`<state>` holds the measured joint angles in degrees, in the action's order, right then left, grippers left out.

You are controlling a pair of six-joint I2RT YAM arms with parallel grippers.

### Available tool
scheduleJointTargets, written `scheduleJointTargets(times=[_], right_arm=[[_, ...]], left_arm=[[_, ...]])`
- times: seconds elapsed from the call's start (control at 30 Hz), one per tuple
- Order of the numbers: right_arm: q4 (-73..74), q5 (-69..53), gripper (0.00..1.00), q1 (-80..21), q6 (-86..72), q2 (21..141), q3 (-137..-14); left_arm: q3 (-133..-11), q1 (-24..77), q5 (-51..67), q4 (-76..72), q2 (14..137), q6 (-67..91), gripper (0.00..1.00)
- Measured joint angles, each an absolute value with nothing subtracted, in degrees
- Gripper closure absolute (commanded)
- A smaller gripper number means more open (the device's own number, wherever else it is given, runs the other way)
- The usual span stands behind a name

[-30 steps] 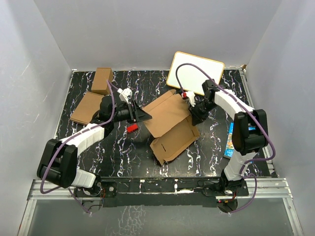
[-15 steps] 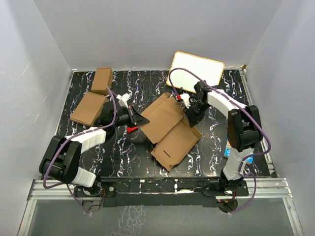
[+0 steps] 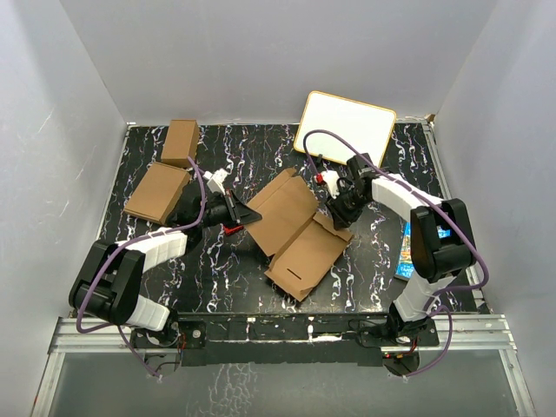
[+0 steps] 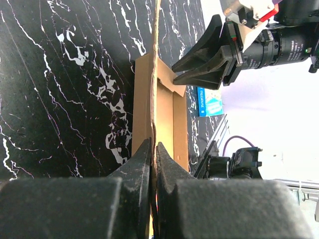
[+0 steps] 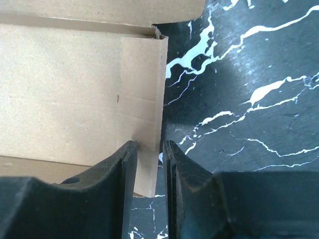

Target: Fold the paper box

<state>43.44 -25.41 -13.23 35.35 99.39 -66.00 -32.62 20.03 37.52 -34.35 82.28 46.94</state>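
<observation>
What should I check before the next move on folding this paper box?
1. Left end effector clamped on the paper box edge: ok.
2. Right end effector gripping the side flap: not ok, jaws stand apart around it.
3. Box folded into shape: not ok, sheet lies mostly open.
4. Small carton and thick carton clear of the box: ok.
5. Flap crease set: cannot tell.

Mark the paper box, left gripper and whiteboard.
paper box [image 3: 287, 208], top view, middle of its far panel.
left gripper [image 4: 153, 149], left wrist view, between its fingertips.
whiteboard [image 3: 347, 129], top view, middle of white face.
</observation>
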Motion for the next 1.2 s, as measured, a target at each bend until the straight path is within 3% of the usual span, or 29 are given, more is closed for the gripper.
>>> scheduleJointTargets(times=[0.87,1.2], right_arm=[[32.7,-25.3,0.54,-13.5,32.6,98.0,-60.9],[31.8,-25.4,0.55,-13.6,32.8,98.8,-60.9]], left_arm=[[-32.6,20.0,37.8,-36.2,82.3,46.9,1.00],[-32.6,20.0,38.2,-36.3,82.3,46.6,1.00]])
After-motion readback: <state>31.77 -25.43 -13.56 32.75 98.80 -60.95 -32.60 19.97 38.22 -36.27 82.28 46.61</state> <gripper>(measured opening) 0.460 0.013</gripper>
